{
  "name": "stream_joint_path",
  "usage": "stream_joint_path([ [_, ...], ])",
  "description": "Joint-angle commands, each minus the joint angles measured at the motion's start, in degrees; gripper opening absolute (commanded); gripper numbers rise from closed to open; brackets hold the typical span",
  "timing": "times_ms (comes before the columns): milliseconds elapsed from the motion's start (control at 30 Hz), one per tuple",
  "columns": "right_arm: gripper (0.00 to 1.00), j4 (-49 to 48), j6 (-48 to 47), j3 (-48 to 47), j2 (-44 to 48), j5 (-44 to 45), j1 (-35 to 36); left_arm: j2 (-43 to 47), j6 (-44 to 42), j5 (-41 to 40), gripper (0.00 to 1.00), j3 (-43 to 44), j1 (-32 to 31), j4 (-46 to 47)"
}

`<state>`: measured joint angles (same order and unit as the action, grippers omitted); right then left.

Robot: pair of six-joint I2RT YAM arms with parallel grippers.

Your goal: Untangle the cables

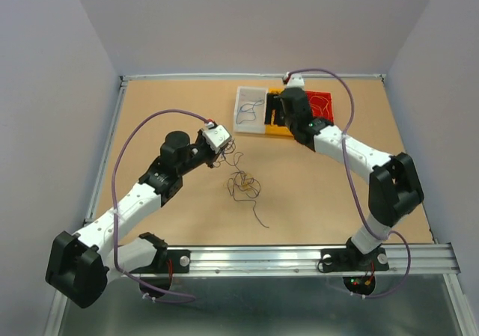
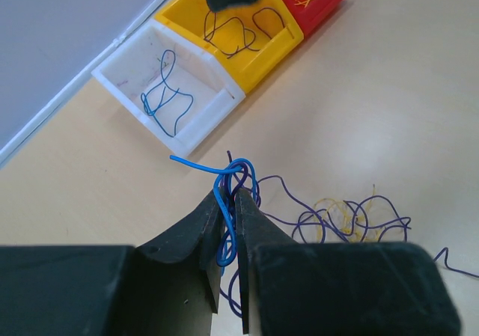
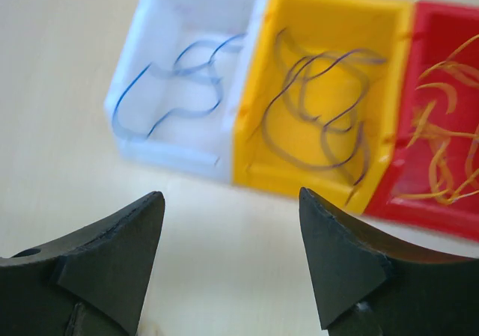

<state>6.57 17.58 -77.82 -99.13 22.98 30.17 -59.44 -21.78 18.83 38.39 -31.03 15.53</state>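
Note:
My left gripper (image 2: 232, 195) is shut on a bright blue cable (image 2: 200, 164) that loops out past its tips, and thin purple strands run through the same pinch. From there the strands trail to the tangle of cables (image 2: 352, 220), purple and yellow, which lies on the table (image 1: 244, 185). In the top view the left gripper (image 1: 224, 150) sits just left of that tangle. My right gripper (image 3: 228, 197) is open and empty, hovering over the yellow bin.
Three bins stand side by side at the back. The white bin (image 3: 179, 156) holds a blue cable, the yellow bin (image 3: 299, 179) dark cables, and the red bin (image 3: 426, 216) orange-yellow ones. A single dark strand (image 1: 259, 216) lies near the tangle. Raised rails edge the table.

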Motion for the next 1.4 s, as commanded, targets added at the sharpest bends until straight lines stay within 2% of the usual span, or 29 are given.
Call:
stream_joint_path([
  [0, 0.78, -12.8, -6.0, 14.6, 10.5, -18.4, 3.0, 2.5, -0.4, 2.1, 0.21, 2.6, 0.0, 1.3],
  [33, 0.78, -16.3, -6.4, 21.2, 13.1, -27.0, 3.1, 2.7, -0.4, 2.3, 0.19, 2.7, 0.1, 1.1],
  [67, 0.78, -23.5, -7.1, 24.8, 16.8, -30.8, 3.1, 2.9, -0.3, 2.5, 0.19, 2.7, 0.2, 1.0],
  [200, 0.77, -33.3, -8.1, 32.2, 21.6, -46.8, 3.3, 4.2, 0.2, 5.7, 0.19, 2.3, 0.3, 1.0],
  [433, 0.65, -42.5, -8.2, 34.6, 20.7, -57.0, 3.7, 3.5, -0.6, 11.1, 0.19, 2.7, 0.4, -0.4],
  [533, 0.55, -44.9, -7.5, 34.6, 19.6, -58.7, 4.1, 2.1, -0.8, 12.5, 0.19, 3.5, 0.4, -1.5],
  [1367, 0.45, -46.7, -5.7, 28.5, 12.2, -60.5, 8.2, 0.5, -1.5, 14.2, 0.19, 4.2, 0.4, -2.7],
])
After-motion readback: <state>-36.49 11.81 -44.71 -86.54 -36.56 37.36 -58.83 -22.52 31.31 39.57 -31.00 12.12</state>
